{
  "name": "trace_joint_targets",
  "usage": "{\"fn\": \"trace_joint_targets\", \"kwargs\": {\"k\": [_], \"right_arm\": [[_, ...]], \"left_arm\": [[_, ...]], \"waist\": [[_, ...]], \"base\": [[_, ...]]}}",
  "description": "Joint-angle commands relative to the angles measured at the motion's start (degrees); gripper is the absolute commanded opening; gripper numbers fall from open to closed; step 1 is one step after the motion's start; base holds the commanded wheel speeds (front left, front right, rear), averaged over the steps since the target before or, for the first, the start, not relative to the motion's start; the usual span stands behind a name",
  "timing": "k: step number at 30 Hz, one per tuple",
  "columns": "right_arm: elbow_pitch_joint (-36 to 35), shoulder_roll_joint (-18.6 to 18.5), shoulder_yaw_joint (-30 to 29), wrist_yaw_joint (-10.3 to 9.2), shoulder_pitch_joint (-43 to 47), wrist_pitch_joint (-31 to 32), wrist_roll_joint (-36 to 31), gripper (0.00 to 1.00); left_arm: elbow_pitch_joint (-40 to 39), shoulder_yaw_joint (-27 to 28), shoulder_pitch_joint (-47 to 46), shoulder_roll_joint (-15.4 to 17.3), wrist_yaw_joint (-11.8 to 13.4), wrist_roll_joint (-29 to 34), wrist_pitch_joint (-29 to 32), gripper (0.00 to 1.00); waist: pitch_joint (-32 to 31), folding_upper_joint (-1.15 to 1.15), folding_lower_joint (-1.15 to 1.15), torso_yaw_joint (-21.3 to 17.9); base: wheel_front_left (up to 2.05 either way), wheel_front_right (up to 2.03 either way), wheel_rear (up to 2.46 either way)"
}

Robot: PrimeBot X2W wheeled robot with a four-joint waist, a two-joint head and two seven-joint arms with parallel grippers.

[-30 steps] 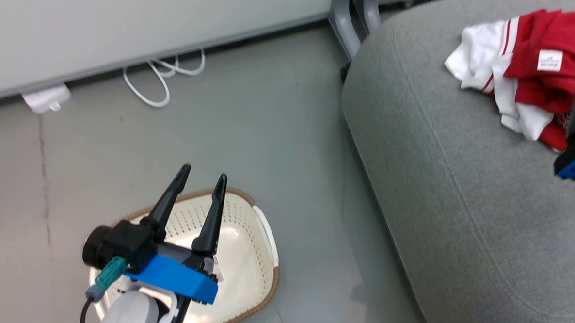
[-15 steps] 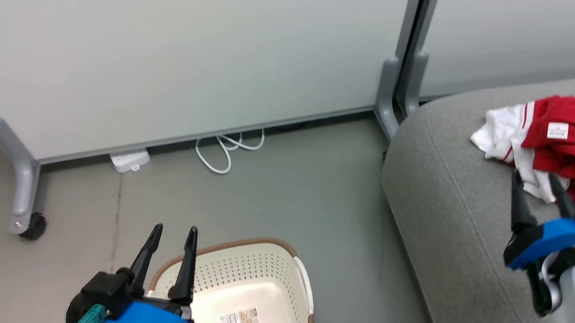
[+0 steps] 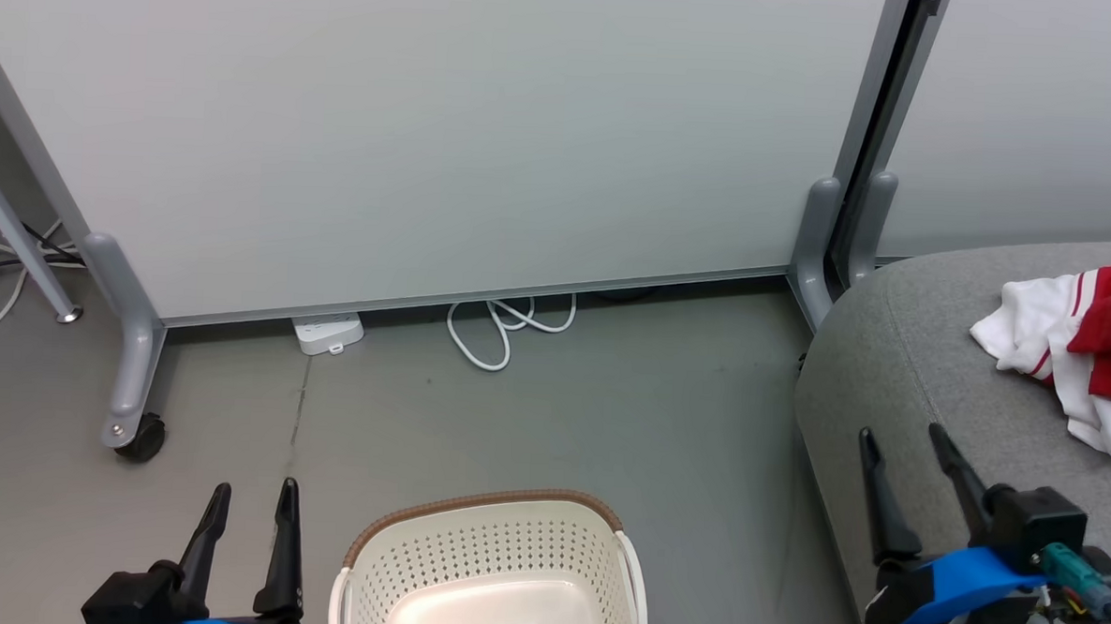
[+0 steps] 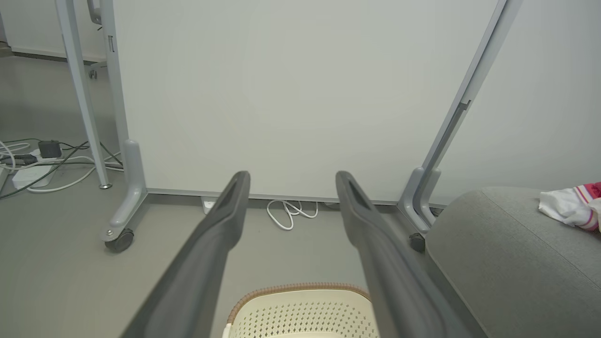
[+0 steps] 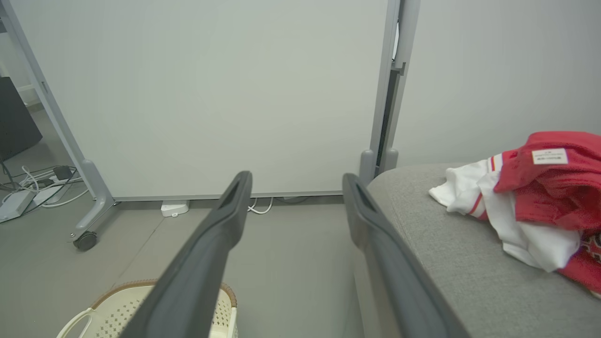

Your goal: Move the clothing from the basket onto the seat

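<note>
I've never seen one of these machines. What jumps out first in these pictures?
The red and white clothing heaped on the grey seat at the right catches the eye first. Next, the cream basket on the floor below, with only a label inside, flanked by the open left gripper and right gripper.

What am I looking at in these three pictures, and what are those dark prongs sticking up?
The prongs are a two-armed robot's fingers. One picture comes from a camera on its head, looking down: the left claw shows at the lower left, the right claw at the lower right. The other two come from cameras on each wrist, looking along that claw's own fingers. Both claws are open and hold nothing. On the floor stands a cream laundry basket; the part in view holds only a label. To the right is a grey sofa seat, and the red and white clothing lies crumpled on it. Behind stand rolling partition panels and a white cable.
</note>
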Motion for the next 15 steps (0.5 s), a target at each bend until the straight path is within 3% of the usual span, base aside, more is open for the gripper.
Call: {"fn": "trace_joint_targets", "kwargs": {"k": [1,15], "right_arm": [[-0.56,0.25,0.35,0.01,1.16,0.35,-0.44,1.0],[-3.49,1.27,3.4,0.01,3.88,1.99,-0.8,1.0]], "left_arm": [[0.24,0.48,0.59,0.11,-0.14,0.23,-0.15,1.0],[1.9,-0.07,0.85,0.02,-0.14,0.05,-0.15,1.0]], "waist": [[-0.05,0.0,0.01,0.23],[0.08,0.0,0.01,1.72]], "base": [[0.0,0.0,0.0],[0.0,0.0,0.0]]}}
